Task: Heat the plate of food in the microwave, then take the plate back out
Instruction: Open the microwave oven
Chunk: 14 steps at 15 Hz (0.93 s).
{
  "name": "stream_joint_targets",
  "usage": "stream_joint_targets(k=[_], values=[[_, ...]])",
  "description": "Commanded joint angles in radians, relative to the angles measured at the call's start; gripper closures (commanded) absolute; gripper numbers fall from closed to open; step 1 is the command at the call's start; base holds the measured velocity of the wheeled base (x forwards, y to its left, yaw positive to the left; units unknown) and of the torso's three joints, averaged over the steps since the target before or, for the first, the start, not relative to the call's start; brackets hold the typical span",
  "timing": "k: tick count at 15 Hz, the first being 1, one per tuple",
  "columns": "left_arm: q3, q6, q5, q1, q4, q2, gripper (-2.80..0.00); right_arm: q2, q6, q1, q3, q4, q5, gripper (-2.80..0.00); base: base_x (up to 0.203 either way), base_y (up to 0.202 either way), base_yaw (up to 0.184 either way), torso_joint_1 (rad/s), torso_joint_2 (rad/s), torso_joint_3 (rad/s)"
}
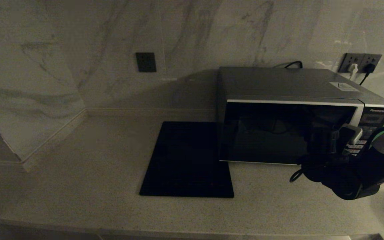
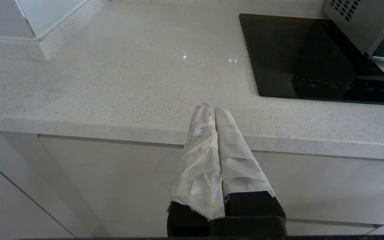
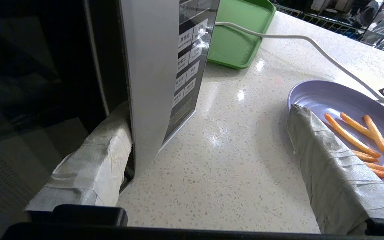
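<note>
- Left hand (image 2: 211,108): parked off the front edge of the desk (image 1: 78,186), over the cabinet fronts; its taped fingers (image 2: 198,160) are pressed together, holding nothing.
- Black square slab (image 1: 187,160): lies flat on the desk, just left of the microwave (image 1: 292,113), its right edge close against the oven's left side.
- Microwave: stands on the desk against the marble wall. The door is dark glass with silver trim; the button panel (image 3: 187,73) is at its right end. In the head view the door appears closed or nearly so.
- Right hand (image 3: 208,140): at the microwave's front right, fingers spread wide. One taped finger (image 3: 95,160) sits against the dark door glass beside the silver trim strip; the other finger (image 3: 325,166) stands over the desk in front of the plate. Nothing is pinched.
- Plate of food (image 3: 352,110): rests on the desk to the right of the microwave, outside the oven, with several orange sticks on it.
- Green tray (image 3: 238,36): on the desk beyond the panel end of the microwave; a white cable (image 3: 312,45) runs past it across the desk.
</note>
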Motion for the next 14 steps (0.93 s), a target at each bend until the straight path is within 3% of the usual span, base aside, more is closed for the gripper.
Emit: stream_joint_targets(k=[1, 4, 5, 14], values=[[0.000, -0.001, 0.000, 0.000, -0.001, 0.002, 0.00, 0.005, 0.003, -0.011, -0.001, -0.005, -0.007, -2.80, 0.000, 0.000, 0.000, 0.000, 0.00, 0.000], [0.000, -0.001, 0.000, -0.001, 0.000, 0.000, 0.00, 0.010, 0.003, -0.016, -0.001, -0.005, -0.006, -2.80, 0.000, 0.000, 0.000, 0.000, 0.00, 0.000], [0.000, -0.001, 0.000, -0.001, 0.000, 0.000, 0.00, 0.011, 0.004, -0.016, 0.000, -0.006, -0.006, 0.00, 0.000, 0.000, 0.000, 0.000, 0.00, 0.000], [0.000, -0.001, 0.000, 0.000, 0.000, 0.000, 0.00, 0.000, 0.014, -0.015, 0.001, -0.007, -0.009, 0.00, 0.000, 0.000, 0.000, 0.000, 0.00, 0.000]])
